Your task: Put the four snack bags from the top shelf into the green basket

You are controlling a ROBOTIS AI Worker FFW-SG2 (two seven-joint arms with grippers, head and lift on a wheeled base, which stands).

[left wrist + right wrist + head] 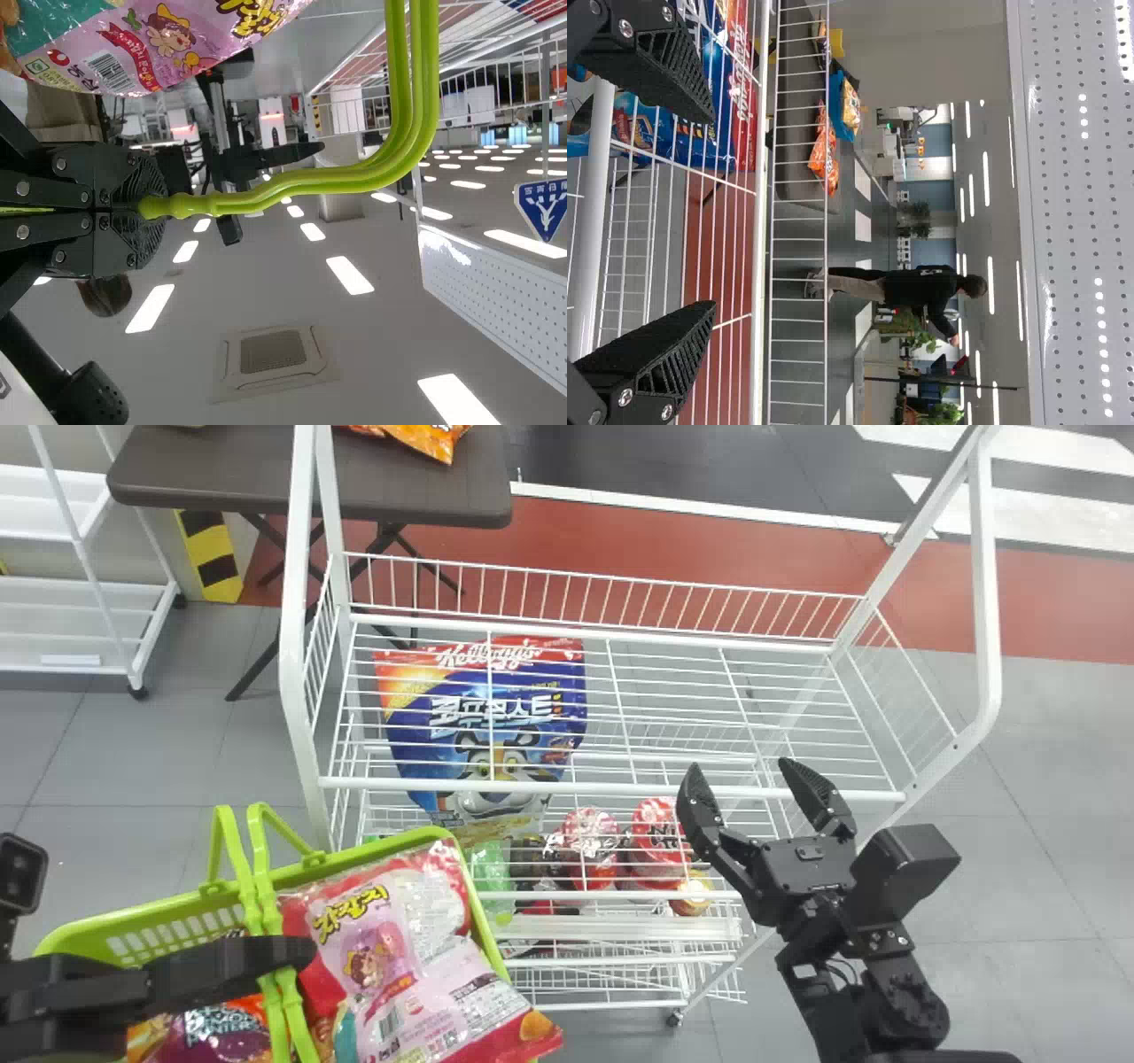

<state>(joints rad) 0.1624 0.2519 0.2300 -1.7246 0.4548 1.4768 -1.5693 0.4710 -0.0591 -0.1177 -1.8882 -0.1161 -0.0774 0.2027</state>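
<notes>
My left gripper is at the lower left over the green basket; in the left wrist view the gripper is shut on the basket's green handle. Inside the basket lie a pink snack bag, another pink and white bag at the front and an orange and purple bag. My right gripper stands open at the top shelf's front rail, right of centre, with nothing between its fingers. The right wrist view shows the same gripper with its fingers wide apart.
The top wire shelf has raised sides and upright posts. Below its wires are a large blue bag, red-lidded tubs and a green item. A dark table holding orange bags stands behind.
</notes>
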